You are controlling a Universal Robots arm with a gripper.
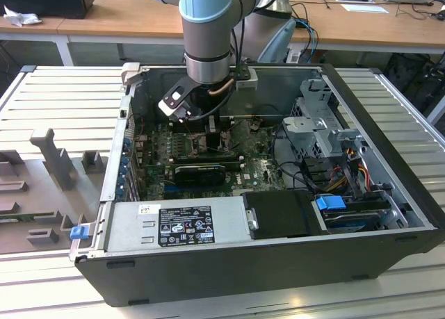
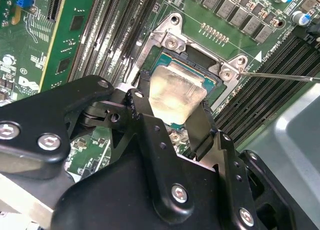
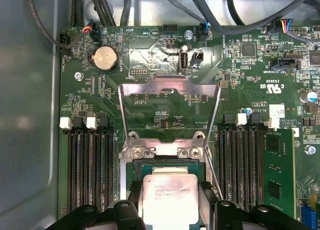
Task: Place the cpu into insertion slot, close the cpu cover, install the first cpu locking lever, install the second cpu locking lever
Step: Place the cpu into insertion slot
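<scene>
My gripper (image 1: 208, 128) is down inside the open computer case, over the green board. In both wrist views it is shut on the cpu (image 2: 175, 92) (image 3: 170, 197), a pale silver square held by two opposite edges between the black fingers (image 2: 141, 97). The cpu sits at the insertion slot (image 2: 167, 39), over its dark square opening; whether it is fully seated I cannot tell. The cpu cover (image 3: 170, 85), a silver frame with a large window, stands swung open beyond the slot's hinge brackets (image 3: 165, 151). A thin wire locking lever (image 2: 280, 76) (image 3: 214, 172) juts out free beside the slot.
Long black memory slots (image 3: 87, 165) (image 3: 240, 165) flank the socket, with a green memory card (image 3: 275, 175) in one. Cables (image 3: 200, 9) hang past the board's edge. The power supply (image 1: 181, 225) and the drive cage (image 1: 327, 135) crowd the case.
</scene>
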